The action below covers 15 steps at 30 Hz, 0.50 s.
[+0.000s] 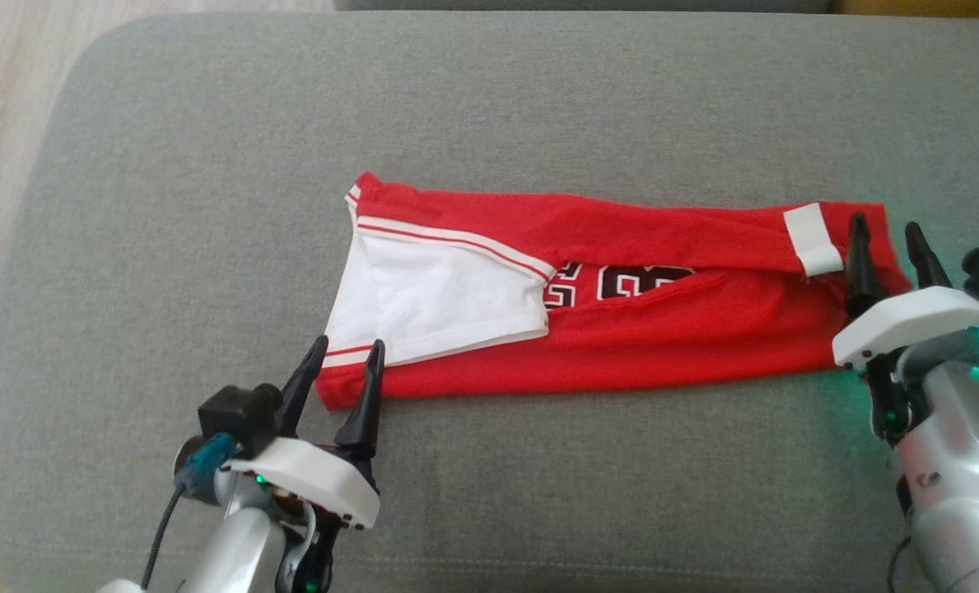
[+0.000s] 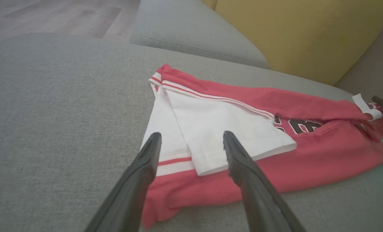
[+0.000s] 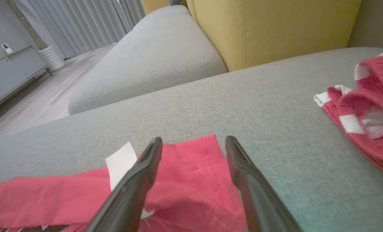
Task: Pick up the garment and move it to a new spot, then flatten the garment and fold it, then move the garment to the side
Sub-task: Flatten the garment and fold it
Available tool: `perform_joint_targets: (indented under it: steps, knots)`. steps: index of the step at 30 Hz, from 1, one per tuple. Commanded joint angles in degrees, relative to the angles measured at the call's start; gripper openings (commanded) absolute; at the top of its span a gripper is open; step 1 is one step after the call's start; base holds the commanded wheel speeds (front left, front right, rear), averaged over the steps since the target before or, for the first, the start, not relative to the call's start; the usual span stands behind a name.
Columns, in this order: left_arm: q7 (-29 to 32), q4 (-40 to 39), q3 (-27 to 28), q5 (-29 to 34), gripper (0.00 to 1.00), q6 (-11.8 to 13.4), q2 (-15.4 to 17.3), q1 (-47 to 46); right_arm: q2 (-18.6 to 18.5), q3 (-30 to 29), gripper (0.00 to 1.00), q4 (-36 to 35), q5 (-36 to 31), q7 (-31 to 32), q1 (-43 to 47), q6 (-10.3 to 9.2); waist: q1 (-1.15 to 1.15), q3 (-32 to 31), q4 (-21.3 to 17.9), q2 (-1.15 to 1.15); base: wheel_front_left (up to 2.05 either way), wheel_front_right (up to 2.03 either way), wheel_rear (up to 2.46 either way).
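Left hand [image 1: 350, 340], right hand [image 1: 885, 221], jaws wide apart.

You have soft, even daylight with faint shadows, a green glow tinting the couch [image 1: 818, 395], and wrist views blurring toward their edges.

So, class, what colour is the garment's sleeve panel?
Sleeve panel: white, thin red stripes; best in left wrist view.

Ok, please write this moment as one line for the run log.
garment: folded into long band, flat on grey cushion | left pincer: open, at its left end | right pincer: open, at its right end
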Motion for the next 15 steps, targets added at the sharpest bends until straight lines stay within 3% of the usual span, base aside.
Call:
perform_joint_targets:
  steps: [1,14,15]
  knots:
    - [-0.71,-1.89,2.20,0.67,1.00,-0.57,-0.07,-1.02,0.11,0.74,1.00,-0.87,-0.16,-0.77,0.57,0.37,0.00,0.24,0.46,0.00,0.00,0.00,0.00]
    - [-0.71,-2.02,4.76,3.52,1.00,-2.46,-1.61,-0.92,2.69,-1.25,1.00,9.27,-4.58,4.61,1.80,0.37,0.00,0.19,1.61,0.00,0.00,0.00,0.00]
    - [-0.71,-2.04,4.86,3.59,1.00,-2.52,-1.64,-0.81,2.95,-0.97,0.93,9.64,-4.60,5.34,1.93,0.37,0.00,0.20,1.52,0.00,0.00,0.00,0.00]
